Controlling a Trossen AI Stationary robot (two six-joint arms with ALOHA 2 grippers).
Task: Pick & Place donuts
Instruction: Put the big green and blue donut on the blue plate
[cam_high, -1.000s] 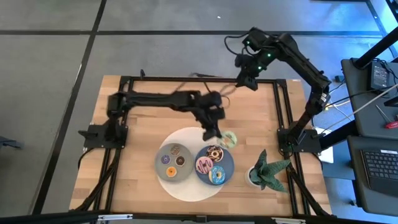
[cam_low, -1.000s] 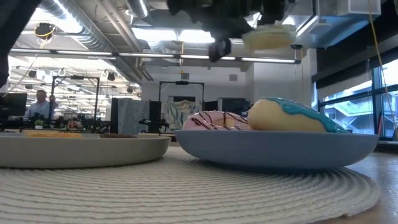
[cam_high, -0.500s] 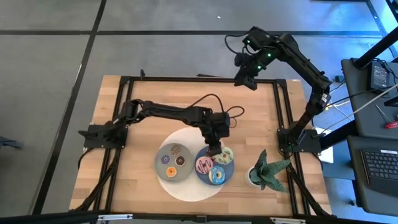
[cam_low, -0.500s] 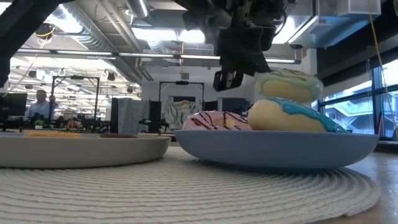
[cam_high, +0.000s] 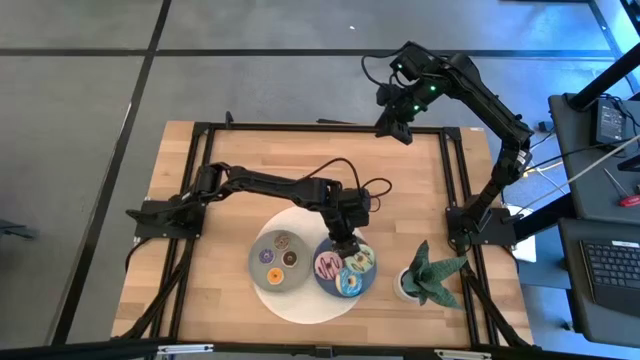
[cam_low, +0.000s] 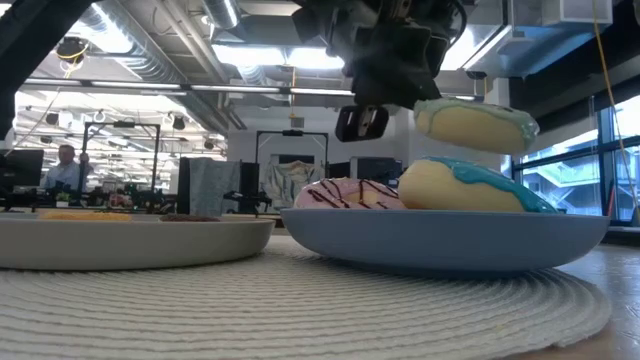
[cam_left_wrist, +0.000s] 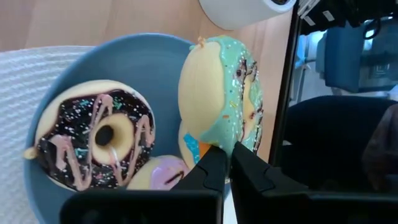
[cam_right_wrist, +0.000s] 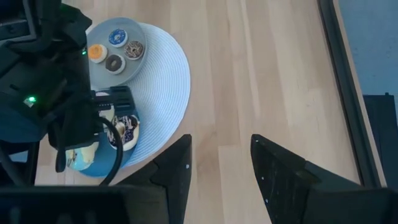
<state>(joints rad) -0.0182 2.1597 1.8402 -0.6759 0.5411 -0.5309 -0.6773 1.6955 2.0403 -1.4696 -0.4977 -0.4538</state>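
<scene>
My left arm stretches across the bench (cam_high: 230, 155), elbow bent, its wrist tipped down over the blue plate (cam_high: 325, 283). My left pincer (cam_left_wrist: 227, 163) is pressed together on the rim of the yellow-green donut (cam_left_wrist: 221, 93), pinching it by its edge so that it hangs tilted just above the blue-iced donut (cam_low: 470, 187), not resting on the plate. Below it the plate holds the chocolate donut with sprinkles (cam_left_wrist: 93, 143), the pink donut (cam_low: 345, 193) and the blue-iced one. The grey plate (cam_right_wrist: 138, 62) beside it, on the same round white mat (cam_right_wrist: 165, 81), carries the four tiny donuts (cam_right_wrist: 114, 48). My right arm waits raised over the bench's far edge, its right pincer (cam_right_wrist: 221, 165) spread and empty.
</scene>
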